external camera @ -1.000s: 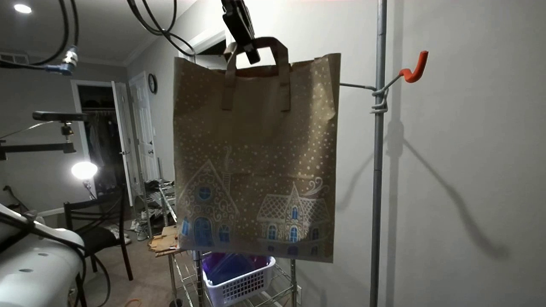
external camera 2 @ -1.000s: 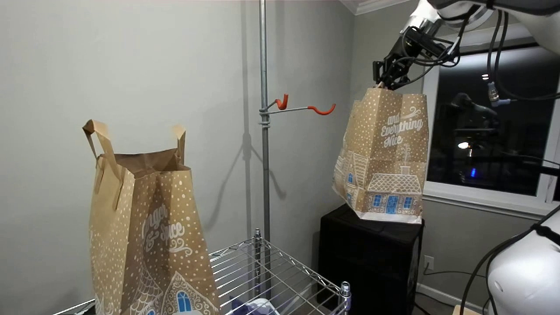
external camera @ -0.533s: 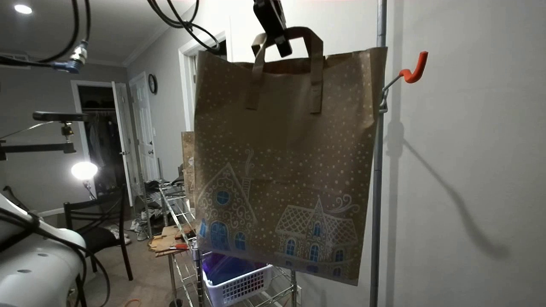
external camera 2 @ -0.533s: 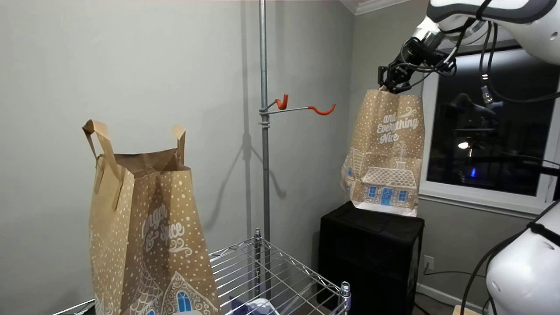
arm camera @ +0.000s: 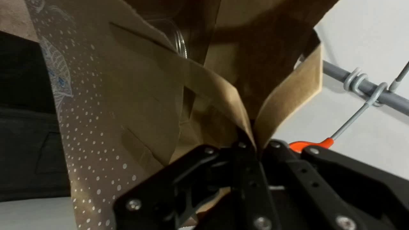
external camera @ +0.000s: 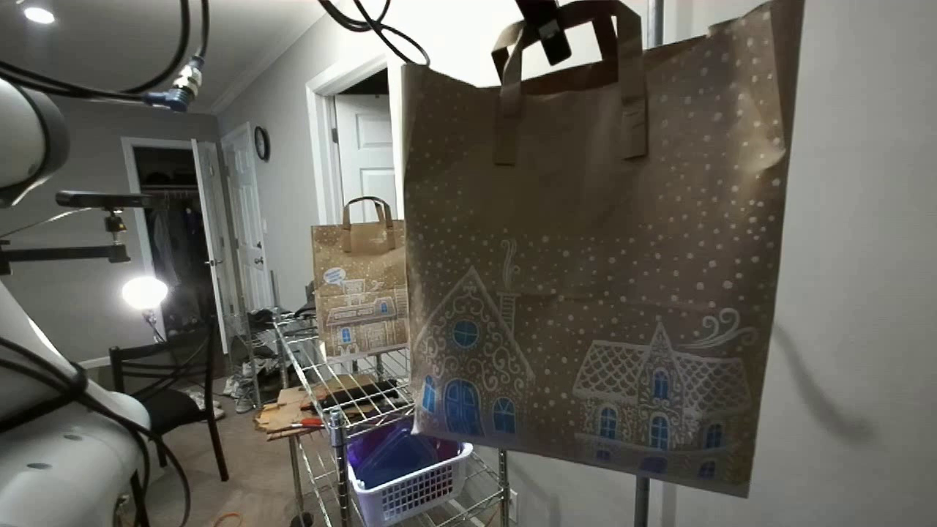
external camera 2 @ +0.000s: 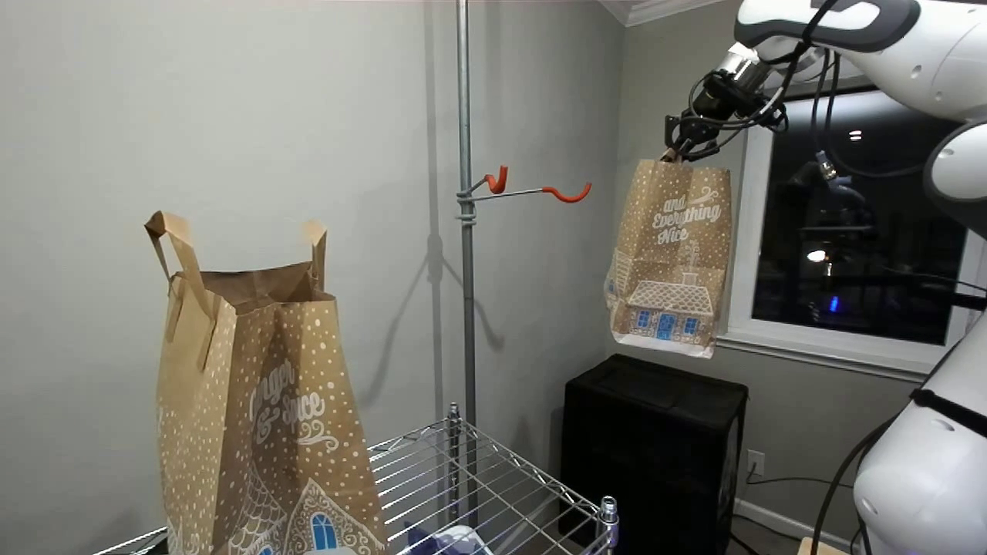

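A brown paper bag (external camera: 585, 271) with white dots and printed houses hangs from my gripper (arm camera: 257, 150). The jaws are closed on its paper handles; two handle strips (arm camera: 287, 99) run together between the fingers in the wrist view. Inside the bag, a clear rounded item (arm camera: 180, 41) shows partly. In an exterior view the held bag (external camera 2: 671, 254) hangs in the air, slightly tilted, its bottom above a black covered box (external camera 2: 655, 416). Left of it, a pole (external camera 2: 466, 308) carries hooks with orange tips (external camera 2: 569, 194), apart from the bag. One orange tip (arm camera: 311, 145) appears beside the fingers in the wrist view.
Another similar bag (external camera 2: 262, 401) stands on the wire shelf (external camera 2: 493, 470). A white basket (external camera: 413, 487) sits on a lower shelf level. A window (external camera 2: 864, 216) lies behind the arm. A chair (external camera: 165, 388) and a lit lamp (external camera: 145, 293) are farther back.
The held bag has shifted right and grown larger in an exterior view, uncovering the shelf bag behind it. In an exterior view, it has risen slightly.
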Tool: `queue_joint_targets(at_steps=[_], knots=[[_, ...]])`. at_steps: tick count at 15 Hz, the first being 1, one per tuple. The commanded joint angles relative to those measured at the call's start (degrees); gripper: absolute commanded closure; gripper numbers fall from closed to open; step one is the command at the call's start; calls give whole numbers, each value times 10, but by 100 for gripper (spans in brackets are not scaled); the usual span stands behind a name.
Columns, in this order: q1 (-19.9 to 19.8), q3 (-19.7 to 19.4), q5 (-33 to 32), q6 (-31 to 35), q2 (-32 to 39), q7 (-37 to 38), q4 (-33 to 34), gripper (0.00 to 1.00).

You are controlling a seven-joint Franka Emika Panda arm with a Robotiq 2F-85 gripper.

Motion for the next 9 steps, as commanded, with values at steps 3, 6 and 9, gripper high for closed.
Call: queue_joint_targets(at_steps=[3,6,9], knots=[[-18,-25,30,-12,108,-10,122,95],[-36,-38,32,-18,164,-11,175,95],[-54,-33,38,-19,205,-13,212,95]])
